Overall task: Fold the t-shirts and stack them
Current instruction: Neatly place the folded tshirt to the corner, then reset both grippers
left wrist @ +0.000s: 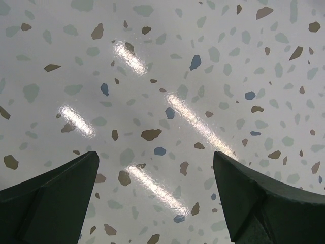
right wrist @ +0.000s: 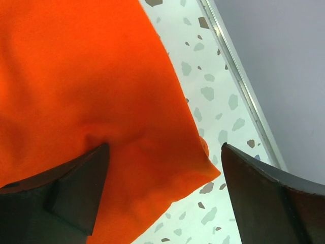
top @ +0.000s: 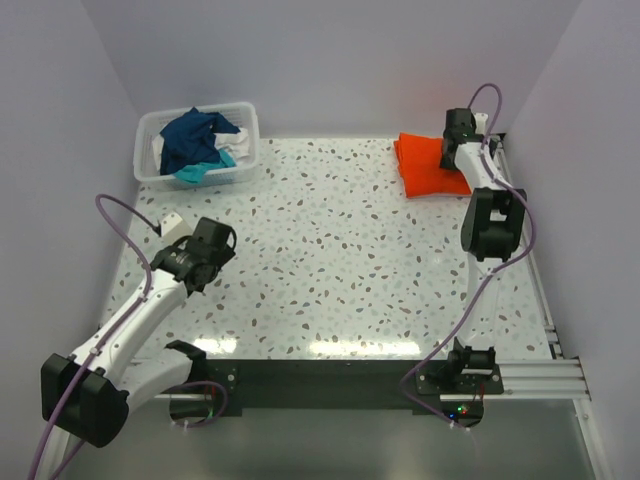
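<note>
A folded bright orange-red t-shirt [top: 425, 167] lies at the table's far right. In the right wrist view it [right wrist: 86, 91] fills the left part, its corner between the fingers. My right gripper [top: 452, 140] hovers over its right edge, open, jaws wide apart [right wrist: 165, 168], one finger [right wrist: 76, 188] over the cloth. Navy [top: 195, 135], teal [top: 195, 173] and white [top: 157, 152] t-shirts lie crumpled in the basket. My left gripper [top: 215, 250] is open and empty over bare table at the left [left wrist: 155, 173]. No pink shirt shows.
A translucent white plastic basket [top: 247, 125] stands at the far left. The speckled terrazzo tabletop [top: 340, 260] lies between the arms. A metal rail [right wrist: 238, 76] runs along the table's right edge beside a lilac wall [right wrist: 284, 61].
</note>
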`<state>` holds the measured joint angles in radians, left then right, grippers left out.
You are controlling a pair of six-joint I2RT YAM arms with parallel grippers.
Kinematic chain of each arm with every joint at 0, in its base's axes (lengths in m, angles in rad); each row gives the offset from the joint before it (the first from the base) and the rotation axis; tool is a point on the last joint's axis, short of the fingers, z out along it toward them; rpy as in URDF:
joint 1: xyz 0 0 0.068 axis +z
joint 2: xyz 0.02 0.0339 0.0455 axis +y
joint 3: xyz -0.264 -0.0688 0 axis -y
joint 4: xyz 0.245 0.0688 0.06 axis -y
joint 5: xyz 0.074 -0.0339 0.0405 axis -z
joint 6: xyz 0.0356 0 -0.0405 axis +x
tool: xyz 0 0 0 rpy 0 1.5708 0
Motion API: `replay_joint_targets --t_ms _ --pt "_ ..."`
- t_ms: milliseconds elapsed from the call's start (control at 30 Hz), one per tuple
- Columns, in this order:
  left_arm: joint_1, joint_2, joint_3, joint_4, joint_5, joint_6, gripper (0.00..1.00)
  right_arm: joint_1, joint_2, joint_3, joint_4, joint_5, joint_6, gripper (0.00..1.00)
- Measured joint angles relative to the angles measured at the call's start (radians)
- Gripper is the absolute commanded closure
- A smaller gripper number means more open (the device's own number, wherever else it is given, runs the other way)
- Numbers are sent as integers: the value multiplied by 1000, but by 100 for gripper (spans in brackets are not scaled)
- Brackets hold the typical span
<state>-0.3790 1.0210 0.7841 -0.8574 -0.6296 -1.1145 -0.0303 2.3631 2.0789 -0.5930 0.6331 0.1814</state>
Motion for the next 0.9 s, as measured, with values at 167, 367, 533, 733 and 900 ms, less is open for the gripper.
replay_joint_targets --t_ms 167,367,533,733,900 --pt "0 0 6 3 1 0 0 -15 -1 0 -27 3 27 1" --pt "0 -8 14 2 2 1 0 -21 -53 -29 -38 -58 27 1" --pt "0 -30 19 0 5 10 0 -21 -196 -112 -23 -202 27 1" --pt "0 -79 40 -3 22 36 0 -8 -429 -285 34 -320 44 1" --pt "0 -92 48 3 48 72 0 32 -677 -535 82 -365 89 1"
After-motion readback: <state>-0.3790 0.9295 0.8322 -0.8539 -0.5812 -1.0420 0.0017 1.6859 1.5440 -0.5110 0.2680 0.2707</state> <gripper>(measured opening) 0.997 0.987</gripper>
